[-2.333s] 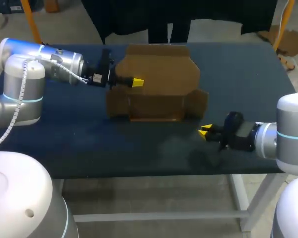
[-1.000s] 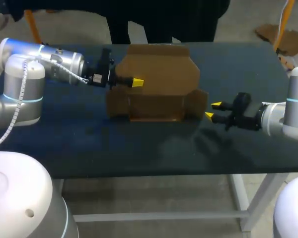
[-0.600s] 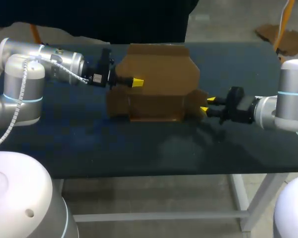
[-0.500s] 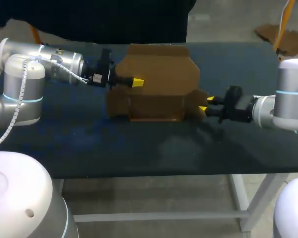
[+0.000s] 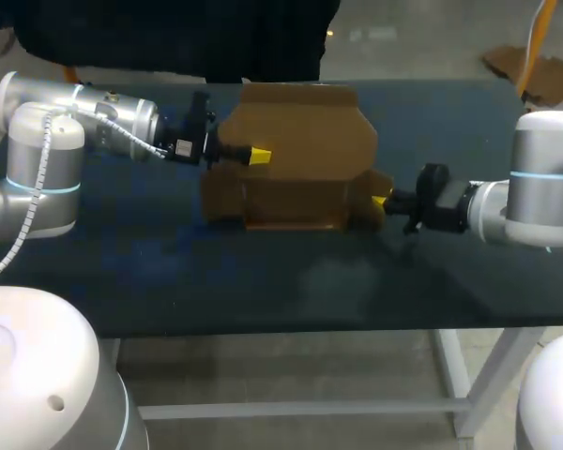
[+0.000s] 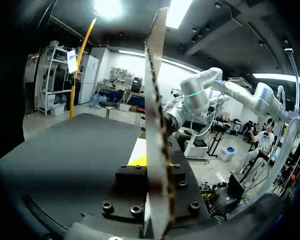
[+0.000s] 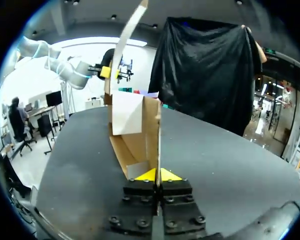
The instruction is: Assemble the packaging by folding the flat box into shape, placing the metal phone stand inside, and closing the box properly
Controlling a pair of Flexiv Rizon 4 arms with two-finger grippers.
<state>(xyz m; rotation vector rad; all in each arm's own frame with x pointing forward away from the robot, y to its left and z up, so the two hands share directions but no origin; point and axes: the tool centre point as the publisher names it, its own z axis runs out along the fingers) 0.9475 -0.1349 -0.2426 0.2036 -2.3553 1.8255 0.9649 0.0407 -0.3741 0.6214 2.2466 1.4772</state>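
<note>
A brown cardboard box [image 5: 305,141], partly folded with its tall back panel upright, stands in the middle of the dark table [image 5: 263,281]. My left gripper [image 5: 259,155] is shut on the left edge of the box's back panel; in the left wrist view the panel's edge [image 6: 155,100] rises between the fingers of that gripper [image 6: 155,165]. My right gripper [image 5: 380,200] is at the box's right side flap. In the right wrist view that gripper [image 7: 158,175] has its yellow tips pressed on both sides of the thin flap [image 7: 158,135]. No metal phone stand is in view.
The table's front strip [image 5: 291,300] and its right part [image 5: 450,131] hold nothing. My left arm [image 5: 84,122] lies along the table's left side and my right arm [image 5: 535,202] comes in low at the right.
My right gripper moved forward from the open table to the box's right flap and closed on it. The left gripper and the box stayed where they were.
</note>
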